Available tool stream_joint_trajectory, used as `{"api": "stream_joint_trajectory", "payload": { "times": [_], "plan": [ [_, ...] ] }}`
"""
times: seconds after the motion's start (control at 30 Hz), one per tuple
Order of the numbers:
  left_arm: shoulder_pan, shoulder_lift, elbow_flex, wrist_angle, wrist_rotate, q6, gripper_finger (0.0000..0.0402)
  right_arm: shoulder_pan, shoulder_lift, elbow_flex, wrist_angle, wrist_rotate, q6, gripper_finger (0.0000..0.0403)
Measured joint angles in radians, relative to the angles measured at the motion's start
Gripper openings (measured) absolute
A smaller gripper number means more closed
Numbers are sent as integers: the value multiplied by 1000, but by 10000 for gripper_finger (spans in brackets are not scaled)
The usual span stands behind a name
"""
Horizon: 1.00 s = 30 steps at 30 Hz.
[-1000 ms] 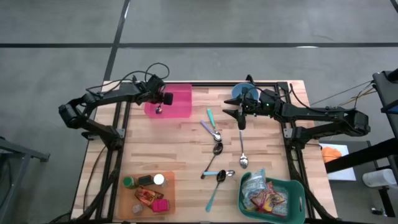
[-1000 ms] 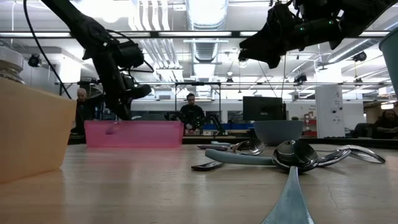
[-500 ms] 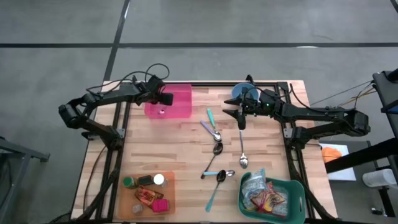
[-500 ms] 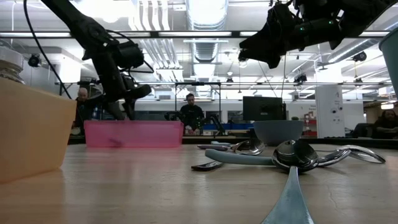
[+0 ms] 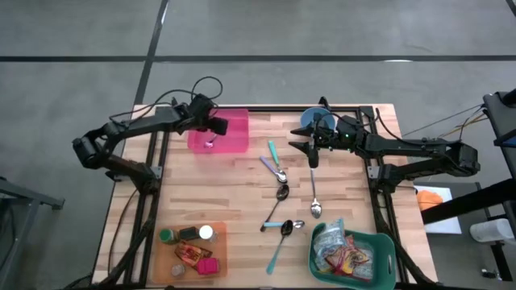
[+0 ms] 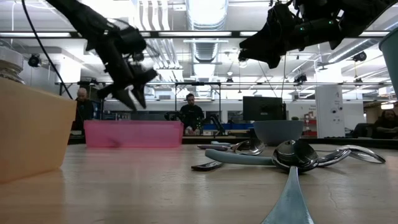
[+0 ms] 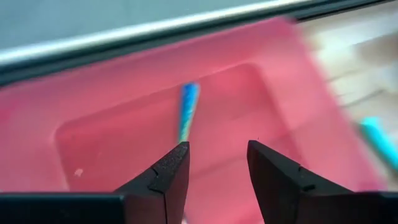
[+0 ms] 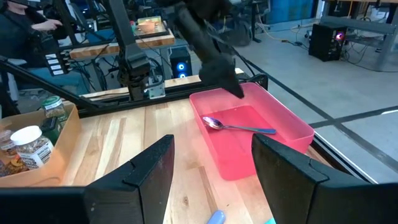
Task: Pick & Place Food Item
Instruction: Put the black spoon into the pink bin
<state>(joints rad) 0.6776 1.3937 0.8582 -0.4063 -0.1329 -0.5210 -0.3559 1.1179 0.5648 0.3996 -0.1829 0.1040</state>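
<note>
Wooden table (image 5: pixel 234 185): left gripper (image 5: pixel 218 126) hovered empty, fingers parted, over pink bin (image 5: pixel 234 143) holding blue-handled spoon (image 8: pixel 239 127); a low retreat could clip the rim.

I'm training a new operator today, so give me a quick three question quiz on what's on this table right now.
1. True or false: a metal spoon with a blue handle lies inside the pink plastic bin.
2. Which gripper is above that bin? A) the left gripper B) the right gripper C) neither
3. Fill in: the grey-blue round bowl sits at the table's far edge, beside the ____ arm.

Key
1. True; the right wrist view shows it lying on the bin floor.
2. A; its jaws are open with nothing between them, while the right gripper hangs over the loose spoons mid-table.
3. right
</note>
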Motion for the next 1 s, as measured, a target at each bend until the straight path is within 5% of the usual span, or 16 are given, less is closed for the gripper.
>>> {"api": "stream_joint_trajectory", "payload": {
  "times": [0.5,1.0],
  "plan": [
    [-379,-89,5,249,-48,437,165,0,-1,0,0,0,0,211],
    [-732,14,3,416,-78,430,165,0,-1,0,0,0,0,211]
  ]
}}
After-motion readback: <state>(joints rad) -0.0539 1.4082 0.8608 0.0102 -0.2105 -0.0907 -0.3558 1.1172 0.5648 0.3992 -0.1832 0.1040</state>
